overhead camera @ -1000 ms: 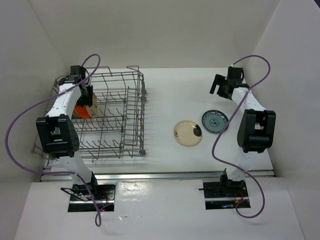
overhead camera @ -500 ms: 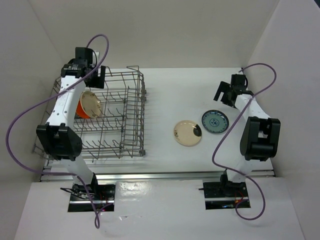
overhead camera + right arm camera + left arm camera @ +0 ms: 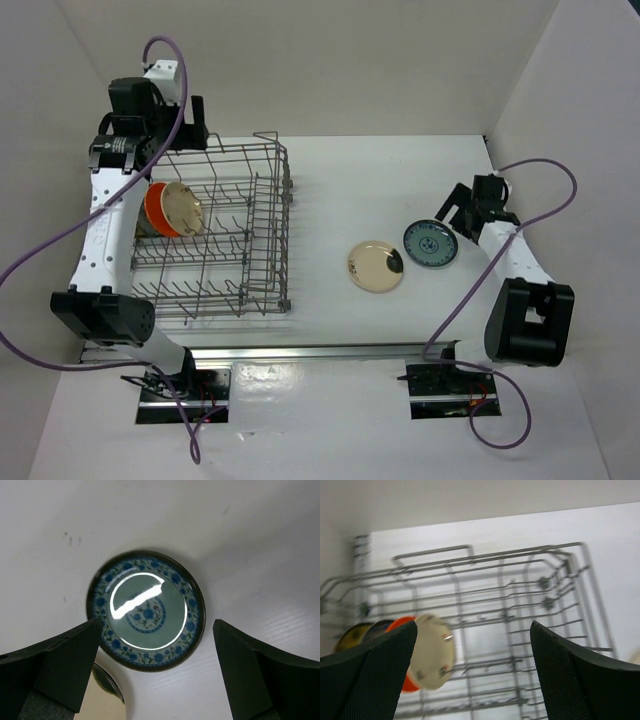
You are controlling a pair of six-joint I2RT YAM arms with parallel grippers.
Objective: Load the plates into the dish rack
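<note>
Plates – where?
– The orange plate [image 3: 152, 205] and a beige plate [image 3: 185, 208] stand on edge at the left end of the rack [image 3: 283, 215]. The blue plate [image 3: 430, 243] and a second beige plate [image 3: 372, 268] lie on the table [image 3: 340, 180].
– Grippers?
– The left gripper [image 3: 472, 630] gapes empty above the rack. The right gripper [image 3: 157, 635] gapes over the blue plate.

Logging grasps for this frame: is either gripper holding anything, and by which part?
Nothing is held. The left gripper is open above the dish rack; the right gripper is open over the blue-and-white plate.
</note>
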